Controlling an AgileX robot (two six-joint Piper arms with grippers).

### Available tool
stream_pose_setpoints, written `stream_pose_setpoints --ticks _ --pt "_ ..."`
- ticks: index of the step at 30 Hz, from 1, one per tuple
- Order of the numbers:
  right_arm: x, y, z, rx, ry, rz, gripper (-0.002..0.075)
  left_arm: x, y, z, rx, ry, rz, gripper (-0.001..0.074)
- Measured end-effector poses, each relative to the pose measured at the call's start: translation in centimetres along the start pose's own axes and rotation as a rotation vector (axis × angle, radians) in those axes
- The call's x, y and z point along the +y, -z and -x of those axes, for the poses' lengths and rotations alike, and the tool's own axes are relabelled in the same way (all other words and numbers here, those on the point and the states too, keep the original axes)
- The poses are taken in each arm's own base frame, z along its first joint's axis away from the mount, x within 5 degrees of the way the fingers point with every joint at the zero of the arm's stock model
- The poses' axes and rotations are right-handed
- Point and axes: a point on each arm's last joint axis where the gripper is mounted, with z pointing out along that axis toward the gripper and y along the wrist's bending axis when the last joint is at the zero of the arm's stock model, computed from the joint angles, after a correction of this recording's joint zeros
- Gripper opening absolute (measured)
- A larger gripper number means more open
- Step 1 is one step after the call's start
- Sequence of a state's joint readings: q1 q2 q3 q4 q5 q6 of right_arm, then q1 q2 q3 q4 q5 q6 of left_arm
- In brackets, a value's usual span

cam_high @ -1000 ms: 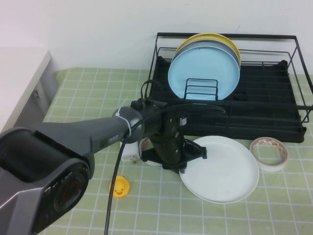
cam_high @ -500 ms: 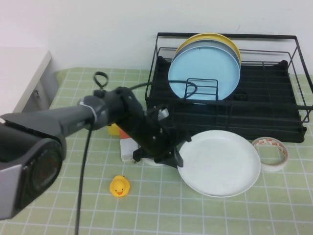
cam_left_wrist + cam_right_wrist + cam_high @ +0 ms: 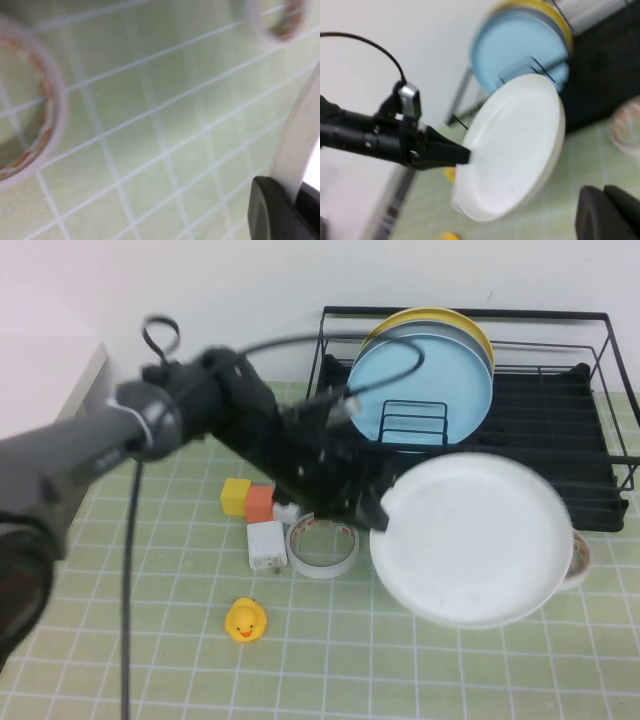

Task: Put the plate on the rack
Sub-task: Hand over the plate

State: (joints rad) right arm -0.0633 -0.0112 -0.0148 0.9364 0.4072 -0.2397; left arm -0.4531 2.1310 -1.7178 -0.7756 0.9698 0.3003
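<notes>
A: Right, far left first. Rubber duck (image 3: 245, 620) sits on the green tiled table (image 3: 150, 660) at about 7 o'clock from centre. Above it a white block (image 3: 266, 544), and past that a yellow cube (image 3: 236, 496) touching an orange cube (image 3: 260, 503).

B: And the tape?

A: One roll of tape (image 3: 323, 544) lies flat just beside the white block, at its 3 o'clock. A second tape roll (image 3: 576, 558) is largely hidden behind the plate's right edge.

B: Left gripper?

A: Left gripper (image 3: 372, 512) reaches in from 10 o'clock, fingers clamped on the left rim of the plate (image 3: 472, 538). Left wrist view confirms: dark fingertip (image 3: 272, 210) pinching the white rim edge-on.

B: Plate position?

A: Lifted off the table and tilted, in front of the rack (image 3: 560, 455), overlapping its front rail in the high view. Not in a slot.

B: What is in the rack?

A: Light blue plate (image 3: 415, 390) upright in the dividers at the rack's left end, a grey plate and a yellow plate (image 3: 430, 320) stacked behind it.

B: Right gripper?

A: Right gripper (image 3: 607, 212) is only in its own wrist view, away from the plate, a dark shape at frame edge. It is shut and empty.
</notes>
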Motion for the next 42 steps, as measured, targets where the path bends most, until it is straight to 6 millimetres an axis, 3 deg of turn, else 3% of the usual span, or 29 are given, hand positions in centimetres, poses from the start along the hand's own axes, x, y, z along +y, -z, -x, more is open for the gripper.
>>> stream_pose_setpoints --ticks 5,9,12,17,20,26,33,42 --pt "2.4 0.2 2.7 0.001 -0.003 0.026 0.001 -3.1 4.1 0.1 -0.078 -0.1 -0.018 0.0001" --pt "3.6 -1.4 4.4 0.158 -0.006 -0.012 0.0041 -4.9 6.6 -0.2 -0.122 -0.157 -0.028 0.0001" --pt "4.3 -3.1 6.0 0.247 0.023 -0.025 0.012 -5.6 7.9 -1.2 -0.155 -0.185 -0.02 0.0001" --pt "5.4 -6.6 9.0 0.342 0.092 -0.016 0.0344 -5.1 8.6 -3.8 -0.204 -0.184 0.022 0.0001" --pt "5.6 -8.7 10.2 0.408 0.132 0.004 0.0417 -4.9 8.8 -5.7 -0.24 -0.17 0.021 0.0001" --pt "6.4 -13.2 12.0 0.508 0.212 0.178 0.0446 -5.3 10.0 -7.8 -0.329 -0.169 -0.006 0.0001" --pt "6.9 -16.9 12.9 0.543 0.26 0.401 0.0448 -5.6 10.2 -8.0 -0.36 -0.162 -0.026 0.0001" --pt "4.8 -19.4 11.1 0.665 0.22 0.44 0.0447 -6.2 10.5 -7.7 -0.411 -0.173 -0.086 0.0001"
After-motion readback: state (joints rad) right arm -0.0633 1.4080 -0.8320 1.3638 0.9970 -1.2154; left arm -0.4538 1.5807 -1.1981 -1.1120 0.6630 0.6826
